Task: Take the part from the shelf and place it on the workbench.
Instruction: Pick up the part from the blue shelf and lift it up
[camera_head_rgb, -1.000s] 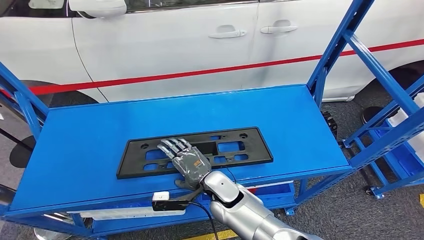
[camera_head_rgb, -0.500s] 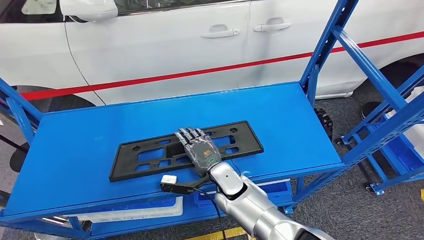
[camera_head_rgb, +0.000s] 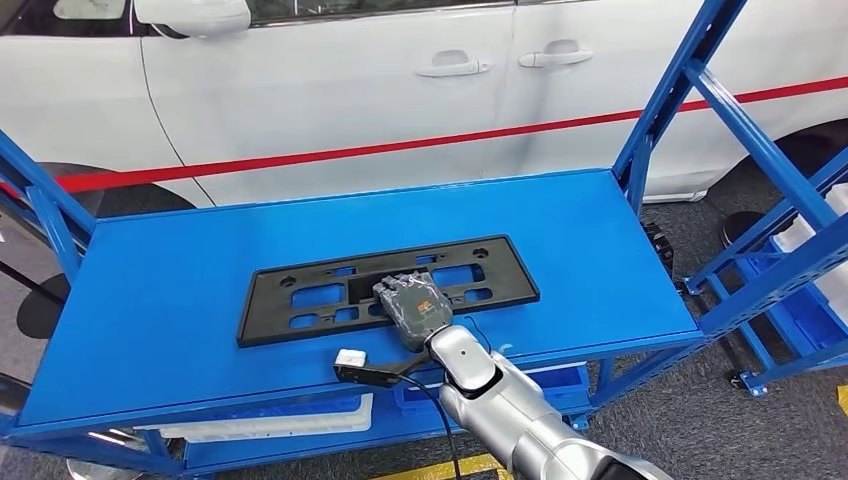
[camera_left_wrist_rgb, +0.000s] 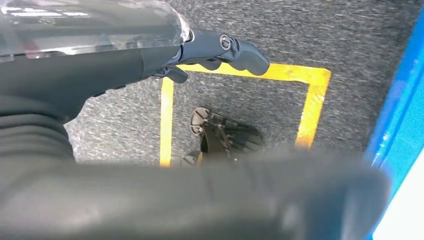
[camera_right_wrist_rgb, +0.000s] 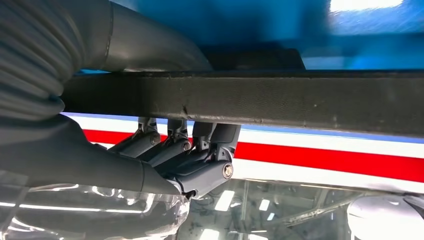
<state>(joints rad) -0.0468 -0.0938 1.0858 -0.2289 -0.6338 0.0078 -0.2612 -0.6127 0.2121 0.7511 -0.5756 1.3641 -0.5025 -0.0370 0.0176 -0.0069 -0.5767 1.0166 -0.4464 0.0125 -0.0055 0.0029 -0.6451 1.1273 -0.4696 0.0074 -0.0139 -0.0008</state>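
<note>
The part (camera_head_rgb: 300, 300), a flat black frame with several cut-outs, lies lengthwise on the blue workbench (camera_head_rgb: 180, 270), a little toward its front edge. My right hand (camera_head_rgb: 412, 305) sits on the part's near rim right of its middle, with the fingers curled down onto it. In the right wrist view the part's dark edge (camera_right_wrist_rgb: 300, 102) runs between the grey thumb and the dark fingers (camera_right_wrist_rgb: 200, 150), so the hand grips it. My left hand (camera_left_wrist_rgb: 150, 55) hangs over the grey floor, holding nothing.
A white car (camera_head_rgb: 350, 80) with a red stripe stands close behind the workbench. Blue rack posts (camera_head_rgb: 760, 230) rise at the bench's right end and another at the left. Yellow floor marking (camera_left_wrist_rgb: 310, 100) lies below my left hand.
My right hand slid to the right along the part, and its fingers went from lying stretched out to curling down over the near rim. The camera swayed slightly.
</note>
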